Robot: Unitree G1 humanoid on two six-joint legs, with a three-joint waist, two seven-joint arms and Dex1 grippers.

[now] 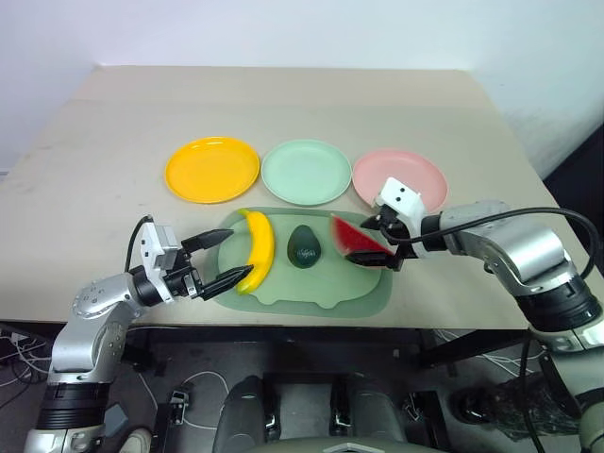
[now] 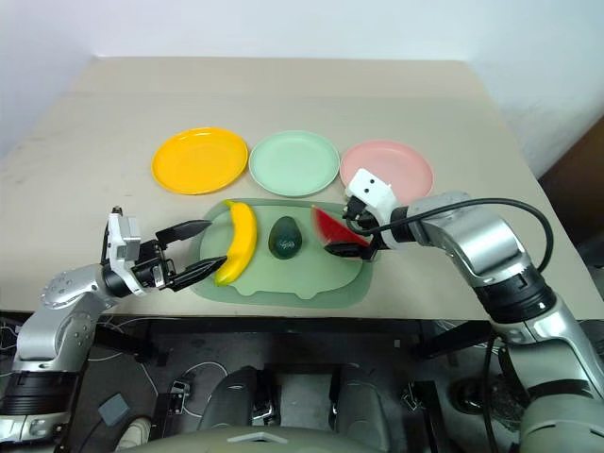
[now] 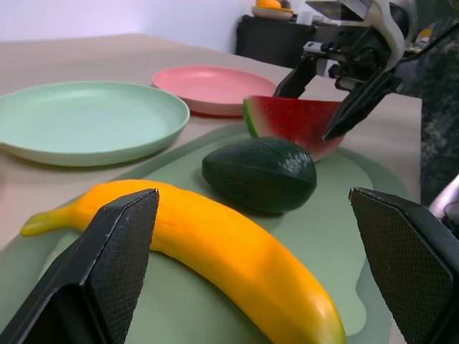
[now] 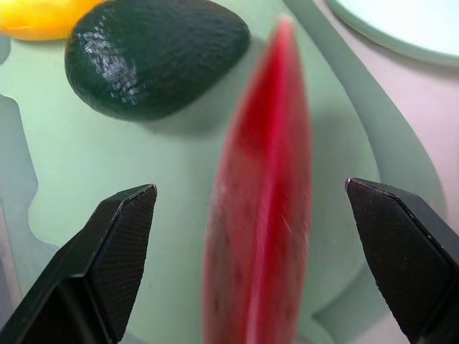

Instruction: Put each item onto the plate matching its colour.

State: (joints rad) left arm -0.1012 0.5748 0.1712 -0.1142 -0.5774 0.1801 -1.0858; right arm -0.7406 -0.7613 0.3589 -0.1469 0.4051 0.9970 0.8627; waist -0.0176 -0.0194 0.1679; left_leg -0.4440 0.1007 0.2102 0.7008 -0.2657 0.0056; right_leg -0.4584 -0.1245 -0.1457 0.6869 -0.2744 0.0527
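The right gripper's point(image 1: 382, 243) two black fingers stand spread wide on either side of the red toy watermelon wedge with green rind point(image 1: 359, 242), gripping nothing; the right wrist view shows clear gaps between each finger point(image 4: 107, 265) and the wedge's thin red edge. The left gripper's point(image 1: 219, 260) fingers are likewise wide apart and empty, level at the near left end of the large pale green rounded-rectangle tray point(image 1: 311, 297), with the curved yellow toy banana point(image 1: 258, 247) just ahead of them.

All three fruits lie on the tray on the beige worktop point(image 1: 113, 123): banana at the left, the small dark green toy avocado point(image 1: 305, 246) in the middle, wedge at the right. Beyond the tray stand three round shallow plastic plates in a row: yellow-orange point(image 1: 211, 170), mint green point(image 1: 306, 172) and pink point(image 1: 401, 176).

The left wrist view shows the wedge standing upright with its rind at one side, which the head views leave unclear.
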